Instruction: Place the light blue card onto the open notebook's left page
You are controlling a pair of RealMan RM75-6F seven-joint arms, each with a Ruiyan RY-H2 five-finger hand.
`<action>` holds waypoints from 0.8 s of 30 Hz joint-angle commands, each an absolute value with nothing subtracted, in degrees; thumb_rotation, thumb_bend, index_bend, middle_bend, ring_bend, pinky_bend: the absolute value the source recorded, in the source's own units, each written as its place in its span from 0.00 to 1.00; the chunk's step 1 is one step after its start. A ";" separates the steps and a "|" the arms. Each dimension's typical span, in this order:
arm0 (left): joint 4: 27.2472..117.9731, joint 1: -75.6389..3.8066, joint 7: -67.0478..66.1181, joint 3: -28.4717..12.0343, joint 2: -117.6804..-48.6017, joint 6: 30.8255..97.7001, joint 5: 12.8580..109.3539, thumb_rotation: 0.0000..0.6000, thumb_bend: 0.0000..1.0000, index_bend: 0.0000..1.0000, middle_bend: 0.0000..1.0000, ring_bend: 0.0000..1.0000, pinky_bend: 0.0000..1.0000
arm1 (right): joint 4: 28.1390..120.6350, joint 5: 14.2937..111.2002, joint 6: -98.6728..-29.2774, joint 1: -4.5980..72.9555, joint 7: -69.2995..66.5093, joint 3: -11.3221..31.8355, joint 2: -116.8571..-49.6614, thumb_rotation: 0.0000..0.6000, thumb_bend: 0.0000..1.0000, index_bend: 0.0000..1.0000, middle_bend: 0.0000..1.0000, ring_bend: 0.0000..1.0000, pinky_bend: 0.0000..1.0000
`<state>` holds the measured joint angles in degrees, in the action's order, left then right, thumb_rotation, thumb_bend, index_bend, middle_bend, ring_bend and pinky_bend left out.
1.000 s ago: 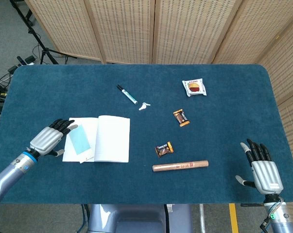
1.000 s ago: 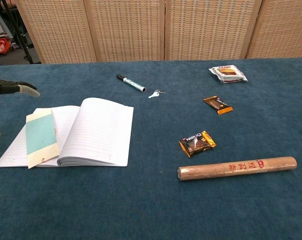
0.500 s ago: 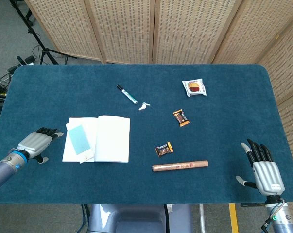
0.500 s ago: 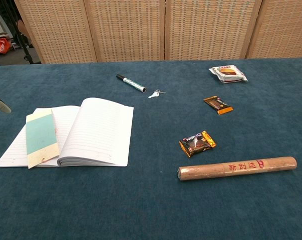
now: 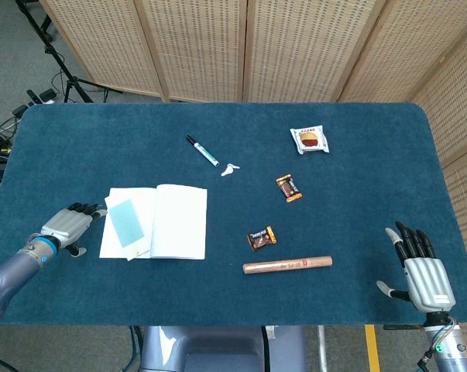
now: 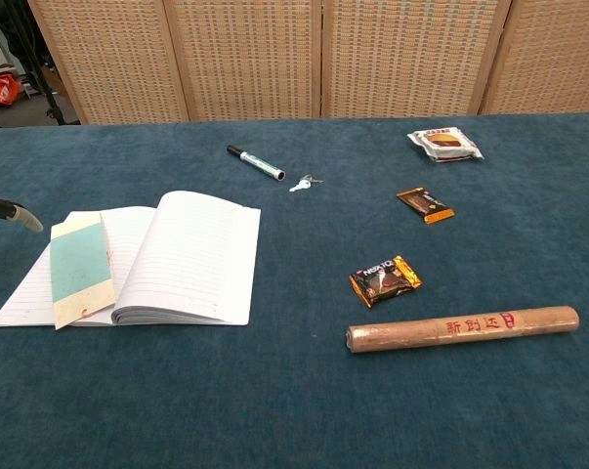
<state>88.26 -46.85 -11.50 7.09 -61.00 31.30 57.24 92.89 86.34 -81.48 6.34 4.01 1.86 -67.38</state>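
The light blue card [image 5: 126, 222] [image 6: 80, 268] lies flat on the left page of the open notebook [image 5: 171, 223] [image 6: 187, 256], its near end reaching the page's front edge. My left hand [image 5: 69, 225] hovers just left of the notebook, empty, fingers loosely extended toward it; only a fingertip [image 6: 13, 214] shows at the chest view's left edge. My right hand [image 5: 419, 269] hovers at the table's front right, fingers spread, holding nothing, far from the notebook.
A marker [image 5: 203, 151] and small keys [image 5: 230, 169] lie behind the notebook. Two dark snack packets [image 5: 289, 187] [image 5: 262, 238], a brown roll [image 5: 287, 265] and a white wrapped snack [image 5: 310, 139] sit to the right on the blue table [image 5: 357, 201].
My left hand drew back from the card to the left, off the notebook, then edged slightly back toward it. Card, notebook and right hand stayed put.
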 commanded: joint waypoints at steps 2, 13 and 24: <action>87.42 -47.34 -12.61 7.21 -62.25 31.13 55.52 1.00 0.29 0.00 0.00 0.00 0.00 | 92.82 86.21 -81.32 6.39 3.90 1.93 -67.37 1.00 0.16 0.00 0.00 0.00 0.00; 85.63 -48.83 -14.54 7.51 -64.91 30.25 51.88 1.00 0.29 0.00 0.00 0.00 0.00 | 92.92 86.38 -81.47 6.33 4.06 1.92 -67.44 1.00 0.16 0.00 0.00 0.00 0.00; 85.29 -50.31 -16.99 8.45 -66.23 30.77 48.57 1.00 0.29 0.00 0.00 0.00 0.00 | 92.80 86.52 -81.34 6.41 4.03 1.90 -67.53 1.00 0.16 0.00 0.00 0.00 0.00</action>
